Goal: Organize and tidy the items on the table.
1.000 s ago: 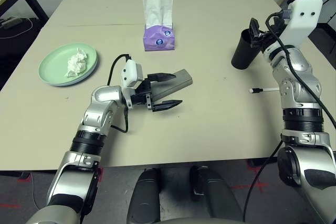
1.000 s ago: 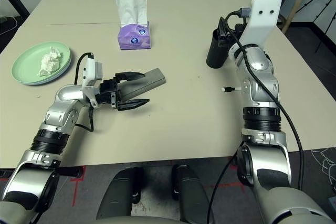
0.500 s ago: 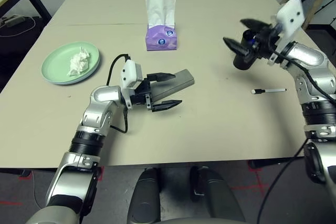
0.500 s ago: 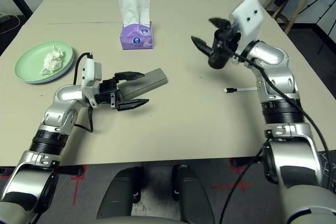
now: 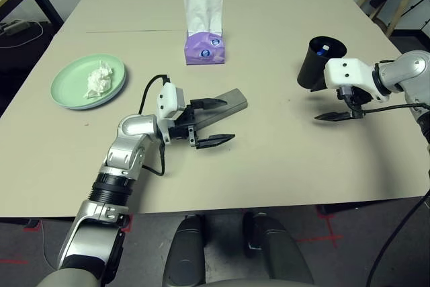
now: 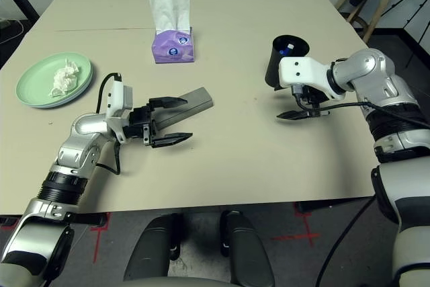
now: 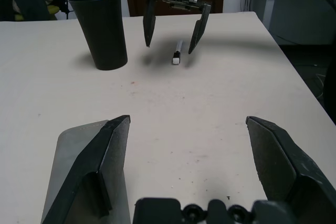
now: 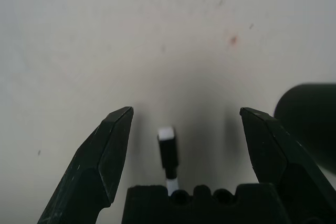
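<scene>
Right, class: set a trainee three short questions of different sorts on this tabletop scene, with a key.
1. True or false: the right gripper is shut on the pen.
2. What lies on the pale green plate? A) sunglasses B) crumpled white tissue C) a pen
3. Fill in: the grey glasses case lies beside one finger of the open ____ gripper.

Key
1. False: its fingers stand open on either side of the pen, near the black cup.
2. B
3. left
</scene>
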You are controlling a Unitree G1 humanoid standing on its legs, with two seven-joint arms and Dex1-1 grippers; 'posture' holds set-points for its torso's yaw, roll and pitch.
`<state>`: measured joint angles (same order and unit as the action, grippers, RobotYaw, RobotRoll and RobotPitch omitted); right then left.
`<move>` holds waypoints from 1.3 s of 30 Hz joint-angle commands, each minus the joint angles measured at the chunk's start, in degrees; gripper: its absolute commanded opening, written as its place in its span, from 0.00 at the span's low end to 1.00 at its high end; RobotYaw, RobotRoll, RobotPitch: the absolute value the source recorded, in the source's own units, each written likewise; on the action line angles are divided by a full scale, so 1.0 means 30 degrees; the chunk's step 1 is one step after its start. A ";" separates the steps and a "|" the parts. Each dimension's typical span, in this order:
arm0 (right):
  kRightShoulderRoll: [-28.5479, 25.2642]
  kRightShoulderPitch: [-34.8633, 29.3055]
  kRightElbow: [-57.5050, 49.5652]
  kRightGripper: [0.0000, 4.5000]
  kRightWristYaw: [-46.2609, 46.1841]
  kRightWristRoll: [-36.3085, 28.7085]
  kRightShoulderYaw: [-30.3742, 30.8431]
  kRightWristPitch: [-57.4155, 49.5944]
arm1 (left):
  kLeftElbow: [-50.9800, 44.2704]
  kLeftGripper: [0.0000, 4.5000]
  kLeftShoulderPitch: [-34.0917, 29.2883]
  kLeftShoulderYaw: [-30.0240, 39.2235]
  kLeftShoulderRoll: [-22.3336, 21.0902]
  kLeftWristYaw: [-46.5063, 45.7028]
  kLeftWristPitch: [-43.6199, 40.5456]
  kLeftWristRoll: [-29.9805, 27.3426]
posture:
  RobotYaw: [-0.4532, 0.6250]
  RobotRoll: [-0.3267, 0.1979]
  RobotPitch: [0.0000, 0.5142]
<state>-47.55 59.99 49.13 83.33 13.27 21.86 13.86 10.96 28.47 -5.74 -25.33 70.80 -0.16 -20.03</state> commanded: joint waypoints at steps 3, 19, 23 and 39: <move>-0.0064 0.1165 0.1560 0.99 0.0331 0.2146 0.1206 0.1083 | -0.1057 1.00 -0.0598 -0.0198 -0.0134 -0.0182 -0.0350 -0.0027 | 0.54 0.62 0.41; 0.0394 0.1316 0.2127 0.99 0.0512 0.3474 0.1241 0.0858 | -0.1500 1.00 -0.0989 -0.0297 0.0059 -0.0734 -0.0595 -0.0023 | 0.55 0.62 0.45; 0.0647 0.1473 0.2411 0.96 0.0448 0.3610 0.1341 0.1102 | -0.1538 1.00 -0.1013 -0.0277 0.0037 -0.0772 -0.0587 -0.0024 | 0.55 0.62 0.44; 0.0330 0.1751 0.2657 0.09 0.1162 0.3622 0.1240 0.1726 | -0.1146 1.00 -0.0761 -0.0215 0.0005 -0.0722 -0.0435 0.0041 | 0.54 0.62 0.41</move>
<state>-45.18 64.42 56.57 85.93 23.81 25.73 18.57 7.59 26.19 -5.74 -25.26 68.33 -1.76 -20.13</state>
